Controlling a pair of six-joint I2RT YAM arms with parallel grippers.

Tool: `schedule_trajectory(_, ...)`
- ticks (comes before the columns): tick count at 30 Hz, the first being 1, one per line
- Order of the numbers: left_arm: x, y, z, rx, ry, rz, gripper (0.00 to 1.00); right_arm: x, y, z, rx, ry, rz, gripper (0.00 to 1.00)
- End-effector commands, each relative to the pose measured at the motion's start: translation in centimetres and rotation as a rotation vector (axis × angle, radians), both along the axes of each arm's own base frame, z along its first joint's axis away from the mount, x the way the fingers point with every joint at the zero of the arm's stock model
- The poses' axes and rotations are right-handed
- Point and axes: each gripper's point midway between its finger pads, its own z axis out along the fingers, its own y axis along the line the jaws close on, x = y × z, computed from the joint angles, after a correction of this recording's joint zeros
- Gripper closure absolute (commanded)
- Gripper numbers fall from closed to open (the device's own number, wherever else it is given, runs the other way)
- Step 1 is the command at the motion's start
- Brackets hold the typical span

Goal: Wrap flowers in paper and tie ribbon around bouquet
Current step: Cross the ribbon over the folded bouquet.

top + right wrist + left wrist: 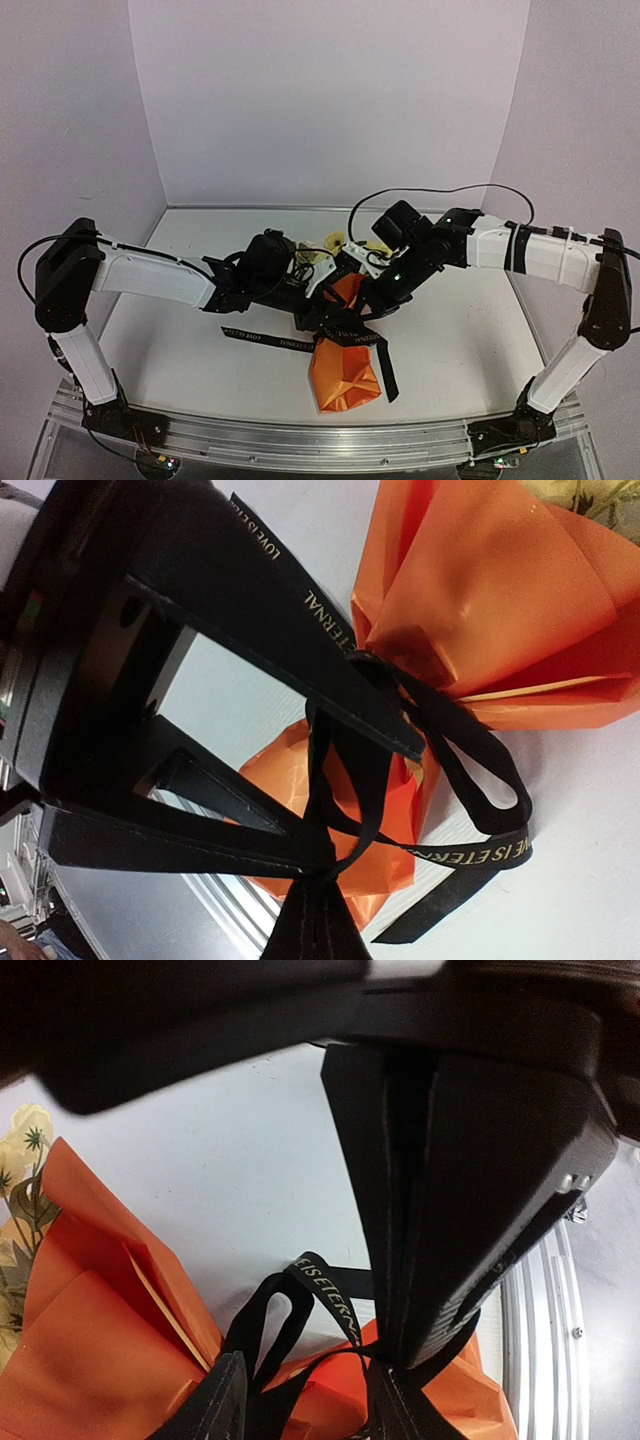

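The bouquet lies on the table, its orange paper [345, 378] [90, 1290] [500, 590] cinched at the middle, with the cream flowers [322, 258] [25, 1140] [590, 495] at the far end. The black lettered ribbon [262, 338] [325, 1295] [490, 850] crosses the paper's waist in loops, one tail trailing left. My right gripper [325, 875] [395, 1345] [362, 310] is shut on a ribbon strand just above the paper. My left gripper [308, 1368] [318, 318] faces it closely, jaws apart, with ribbon strands running between its fingers [215, 1405].
Both arms meet over the middle of the white table [460, 340]. An aluminium rail [300, 440] runs along the near edge, close to the paper's bottom end. Pale walls close in the back and sides.
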Motion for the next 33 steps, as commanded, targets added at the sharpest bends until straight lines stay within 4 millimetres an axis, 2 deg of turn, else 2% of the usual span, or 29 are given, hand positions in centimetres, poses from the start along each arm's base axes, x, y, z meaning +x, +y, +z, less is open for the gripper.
schedule_trajectory(1,-0.6,0.0,2.6,-0.071,-0.031,-0.034,0.57,0.6,0.2,1.5,0.007,-0.077,0.016,1.0)
schedule_trajectory(8,0.2,-0.8,2.4,-0.065,-0.056,-0.022,0.62,0.2,0.6,2.0,0.014,-0.09,0.035,1.0)
schedule_trajectory(11,0.6,-1.1,2.4,-0.063,-0.062,-0.014,0.7,0.1,0.6,1.9,0.011,-0.088,0.035,1.0)
schedule_trajectory(14,0.9,-1.3,2.2,-0.061,-0.057,-0.008,0.84,0.1,0.3,1.8,0.003,-0.096,0.03,0.99)
schedule_trajectory(18,1.3,-1.2,2.4,-0.072,-0.062,0.025,0.99,0.2,-0.1,1.5,-0.001,-0.123,0.022,0.86)
schedule_trajectory(19,1.5,-1.1,2.4,-0.076,-0.065,0.038,1.0,0.3,-0.2,1.4,-0.001,-0.135,0.019,0.83)
schedule_trajectory(24,2.3,0.0,3.2,-0.132,-0.057,0.12,1.0,0.8,-1.2,1.5,0.046,-0.266,0.018,0.49)
schedule_trajectory(28,3.2,1.1,3.6,-0.176,-0.017,0.173,1.0,1.4,-2.1,0.7,0.08,-0.419,0.029,0.33)
schedule_trajectory(30,3.4,1.4,3.8,-0.189,-0.001,0.182,1.0,1.7,-2.2,0.2,0.1,-0.481,0.05,0.29)
schedule_trajectory(33,3.7,1.7,4.1,-0.209,0.016,0.19,1.0,1.9,-1.2,-1.0,0.174,-0.581,0.11,0.26)
